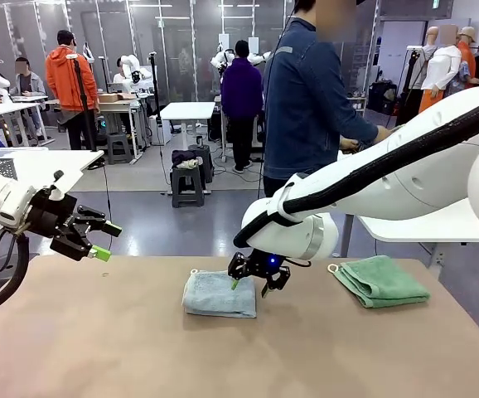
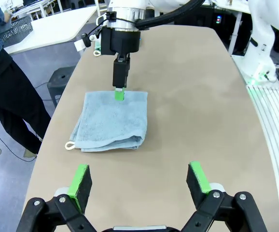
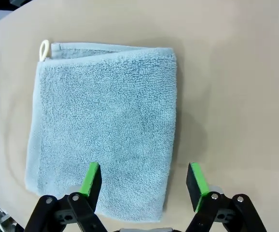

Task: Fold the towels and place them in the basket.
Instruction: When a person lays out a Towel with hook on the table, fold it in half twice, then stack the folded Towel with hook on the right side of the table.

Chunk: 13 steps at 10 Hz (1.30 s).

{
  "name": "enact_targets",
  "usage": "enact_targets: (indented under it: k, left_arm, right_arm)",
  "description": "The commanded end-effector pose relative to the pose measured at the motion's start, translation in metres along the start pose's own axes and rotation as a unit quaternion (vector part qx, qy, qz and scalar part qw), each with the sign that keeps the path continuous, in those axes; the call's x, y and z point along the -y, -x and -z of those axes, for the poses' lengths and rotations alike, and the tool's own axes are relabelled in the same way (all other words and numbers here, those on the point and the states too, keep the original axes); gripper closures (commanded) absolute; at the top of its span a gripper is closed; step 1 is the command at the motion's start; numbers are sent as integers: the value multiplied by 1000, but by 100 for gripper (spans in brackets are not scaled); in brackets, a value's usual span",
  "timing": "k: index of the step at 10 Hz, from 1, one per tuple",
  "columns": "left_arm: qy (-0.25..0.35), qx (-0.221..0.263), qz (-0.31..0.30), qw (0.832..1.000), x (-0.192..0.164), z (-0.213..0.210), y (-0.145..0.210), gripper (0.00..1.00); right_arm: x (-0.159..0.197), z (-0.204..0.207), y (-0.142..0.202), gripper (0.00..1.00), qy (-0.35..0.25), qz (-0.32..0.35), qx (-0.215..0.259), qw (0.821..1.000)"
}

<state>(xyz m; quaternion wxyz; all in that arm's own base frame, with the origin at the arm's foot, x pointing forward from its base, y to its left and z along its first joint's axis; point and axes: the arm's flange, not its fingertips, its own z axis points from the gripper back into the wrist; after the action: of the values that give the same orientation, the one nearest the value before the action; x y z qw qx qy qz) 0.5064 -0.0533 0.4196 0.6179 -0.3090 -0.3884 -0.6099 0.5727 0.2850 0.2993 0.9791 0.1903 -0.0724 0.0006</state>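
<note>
Front view. Grey-blue towel (image 1: 220,294) — folded, lying flat on the table (image 1: 99,348) near its middle, white loop at its 11 o'clock corner. The right gripper (image 1: 256,278) hangs just over the towel's 1 o'clock edge, fingers spread with nothing between them; the placing suggests it stands ready to take that edge, either for another fold or for a lift. Green towel (image 1: 380,280) lies folded as well, at 3 o'clock from the grey-blue one and well apart from it, its loop toward the table's middle. The left gripper (image 1: 99,240) hovers above the table's 9 o'clock side, fingers wide and empty, well clear of both towels (probably held back so as not to crowd the other arm). A person (image 1: 306,91) stands at the far side, turned toward another table, hands off the towels.

Left wrist view. The left claw's own fingers rise wide apart over bare tabletop; the grey-blue towel lies ahead at 11 o'clock, folded layers facing the camera, loop at its 8 o'clock corner. The right gripper points straight down at the towel's far edge, one green pad just at the cloth — whether it touches cannot be told.

Right wrist view. The grey-blue towel lies under the open claw, one finger over the cloth and the other over bare table beyond the 3 o'clock edge — a straddle that suits pinching that edge. Loop at 11 o'clock.
</note>
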Motion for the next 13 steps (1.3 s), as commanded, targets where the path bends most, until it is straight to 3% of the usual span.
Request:
enact_targets:
  k: [1, 9, 10, 11, 12, 13]
  left_arm:
    - [-5, -3, -6, 1000, 1, -1, -3, 0]
    - [-5, -3, -6, 1000, 1, -1, -3, 0]
    - [-5, -3, -6, 1000, 1, -1, -3, 0]
    - [-5, -3, -6, 1000, 1, -1, -3, 0]
    - [-5, -3, -6, 1000, 1, -1, -3, 0]
    - [-5, -3, -6, 1000, 1, -1, -3, 0]
  right_arm:
    - [1, -1, 0, 11, 0, -1, 0, 1000]
    - [-2, 6, 4, 11, -6, 17, 11, 1000]
    - [-3, 11, 4, 30, -12, 21, 14, 1000]
    - [-4, 14, 2, 30, -11, 24, 12, 1000]
    - [-4, 17, 1, 50, -11, 27, 11, 1000]
    - [-5, 20, 1, 36, -11, 27, 11, 1000]
